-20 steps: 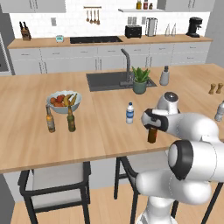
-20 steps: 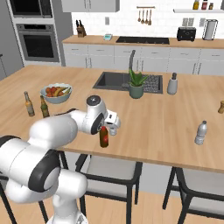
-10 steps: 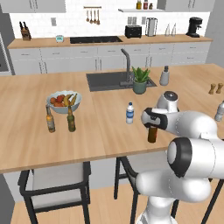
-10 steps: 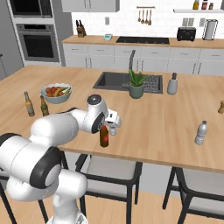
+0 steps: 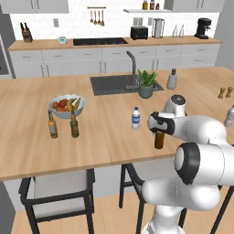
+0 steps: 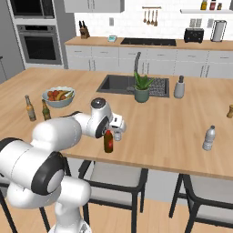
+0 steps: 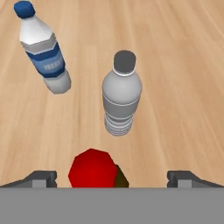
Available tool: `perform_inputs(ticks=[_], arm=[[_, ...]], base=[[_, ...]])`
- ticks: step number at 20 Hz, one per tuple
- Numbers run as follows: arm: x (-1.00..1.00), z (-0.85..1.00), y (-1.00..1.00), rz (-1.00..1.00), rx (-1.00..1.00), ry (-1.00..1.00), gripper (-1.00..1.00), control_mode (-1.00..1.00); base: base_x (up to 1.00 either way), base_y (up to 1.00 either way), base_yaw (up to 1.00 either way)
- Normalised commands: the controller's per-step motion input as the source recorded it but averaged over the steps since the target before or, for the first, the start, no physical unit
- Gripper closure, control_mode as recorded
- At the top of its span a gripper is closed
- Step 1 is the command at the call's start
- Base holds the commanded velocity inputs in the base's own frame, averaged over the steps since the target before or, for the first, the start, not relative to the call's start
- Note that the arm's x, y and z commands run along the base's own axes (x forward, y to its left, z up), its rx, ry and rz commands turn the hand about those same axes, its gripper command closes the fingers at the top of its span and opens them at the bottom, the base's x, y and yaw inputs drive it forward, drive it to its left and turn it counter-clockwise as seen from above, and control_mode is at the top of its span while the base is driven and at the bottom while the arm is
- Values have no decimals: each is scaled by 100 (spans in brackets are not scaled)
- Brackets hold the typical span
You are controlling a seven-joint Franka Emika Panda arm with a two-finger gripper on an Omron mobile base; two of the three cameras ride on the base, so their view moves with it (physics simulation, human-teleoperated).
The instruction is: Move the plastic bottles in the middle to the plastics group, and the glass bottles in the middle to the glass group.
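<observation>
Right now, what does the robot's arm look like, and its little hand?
The arm is chunky, rounded and glossy white, with dark grey rings and caps at its joints. No cables or markings show. The gripper ends in two small dark grey finger tips, blocky in shape.

We get flat, even, bright lighting all over, no obvious lamp or window as a source. The long light wooden island counter point(image 5: 114, 137) carries only faint soft shadows under what stands on it, and the white glossy robot arm point(image 5: 201, 130) shows smooth shading with no harsh glare. Both base views look a bit soft and low-res, with far shelf items blurring into blobs. In the hand view the plain grey plastic bottle point(image 7: 122, 98) looks sharp, and bottles lean outward from wide-angle perspective.
</observation>
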Motion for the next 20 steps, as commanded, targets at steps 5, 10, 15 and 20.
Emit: perform_inputs(ticks=[5,10,15,20], arm=[[0,0,0,0,0,0,100,-100],[0,0,0,0,0,0,100,-100],[-2,0,17,1,0,0,100,-100],[-38,23,58,8,0,-3,100,-100]], base=[[0,0,0],[0,0,0],[0,0,0],[0,0,0]])
